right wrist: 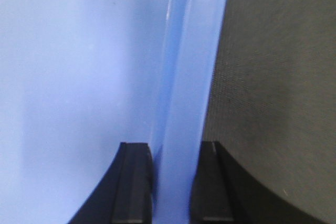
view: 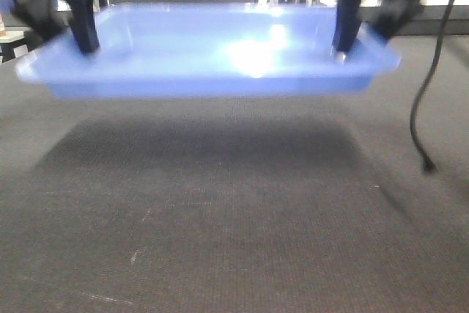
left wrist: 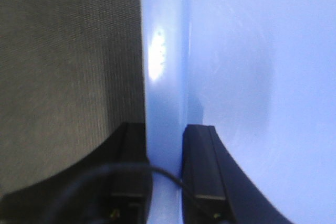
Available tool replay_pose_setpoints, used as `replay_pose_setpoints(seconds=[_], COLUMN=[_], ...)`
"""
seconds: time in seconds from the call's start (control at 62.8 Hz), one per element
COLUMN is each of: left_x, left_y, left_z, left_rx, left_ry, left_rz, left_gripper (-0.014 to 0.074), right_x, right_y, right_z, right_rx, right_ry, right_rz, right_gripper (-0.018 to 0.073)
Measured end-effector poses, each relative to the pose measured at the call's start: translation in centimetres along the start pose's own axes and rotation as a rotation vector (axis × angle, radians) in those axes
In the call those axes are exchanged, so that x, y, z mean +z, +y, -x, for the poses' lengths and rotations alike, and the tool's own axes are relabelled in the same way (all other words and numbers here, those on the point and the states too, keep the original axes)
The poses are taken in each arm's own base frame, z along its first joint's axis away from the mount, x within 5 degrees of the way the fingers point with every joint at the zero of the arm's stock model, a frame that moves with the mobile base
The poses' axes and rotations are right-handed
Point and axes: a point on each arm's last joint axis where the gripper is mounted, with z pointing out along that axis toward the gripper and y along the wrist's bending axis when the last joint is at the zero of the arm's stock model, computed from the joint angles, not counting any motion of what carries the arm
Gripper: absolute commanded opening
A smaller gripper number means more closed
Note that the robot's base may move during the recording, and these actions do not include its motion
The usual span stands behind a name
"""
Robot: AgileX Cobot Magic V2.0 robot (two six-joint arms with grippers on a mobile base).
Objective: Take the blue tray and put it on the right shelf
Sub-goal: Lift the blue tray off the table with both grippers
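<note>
Dark woven surface [view: 220, 240] fills the foreground. A broad shadow on it indicates that the blue tray [view: 212, 56] hangs clear above it and does not rest on it. Left gripper [left wrist: 165, 129] is closed on the tray's left end rim, one finger inside the wall and one outside. The right gripper [right wrist: 172, 145] clamps the opposite rim in the same way. Gripping both ends is judged to hold the wide, shallow tray level and resist twisting during transfer. Long axis runs left to right across the front view, spanning between the two arms. The open face points up and the base is roughly horizontal. Right shelf cannot be identified in the blurred background.
</note>
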Motion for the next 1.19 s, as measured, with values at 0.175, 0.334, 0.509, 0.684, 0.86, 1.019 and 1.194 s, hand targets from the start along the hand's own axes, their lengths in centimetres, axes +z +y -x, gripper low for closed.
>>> replay_pose_setpoints(seconds=[0.175,0.334,0.509,0.684,0.86,1.019,1.194], left_x=[-5.2,-9.1,-11.9,-13.2,-12.4,-10.9,-10.6], left_y=[-1.4,-2.8,-3.9,-4.4,-4.6,-4.7,-4.8], left_z=[-1.3,-3.0,-4.7,-5.6,-6.0,-6.5,-6.6], left_rx=[0.046,0.084,0.109,0.139,0.141,0.119,0.112], left_ry=[-0.106,-0.176,-0.223,-0.251,-0.223,-0.173,-0.164], left_rz=[-0.019,-0.032,-0.027,-0.015,-0.011,-0.028,-0.041], left_gripper=[-0.0047,-0.0047,-0.0041,-0.0041,-0.0041,-0.0041,-0.0041], right_x=[-6.3,-10.8,-13.4,-14.6,-15.6,-15.6,-15.6], right_y=[-0.2,-0.2,0.5,1.2,1.2,1.1,1.0], right_z=[-0.6,-2.0,-3.6,-4.7,-5.2,-5.4,-5.4], right_rx=[0.002,-0.014,-0.066,-0.097,-0.099,-0.103,-0.105], right_ry=[-0.078,-0.106,-0.105,-0.094,-0.104,-0.089,-0.084], right_rz=[0.028,0.043,0.036,0.023,0.022,0.007,-0.004], right_gripper=[0.006,0.006,0.006,0.006,0.006,0.006,0.0059])
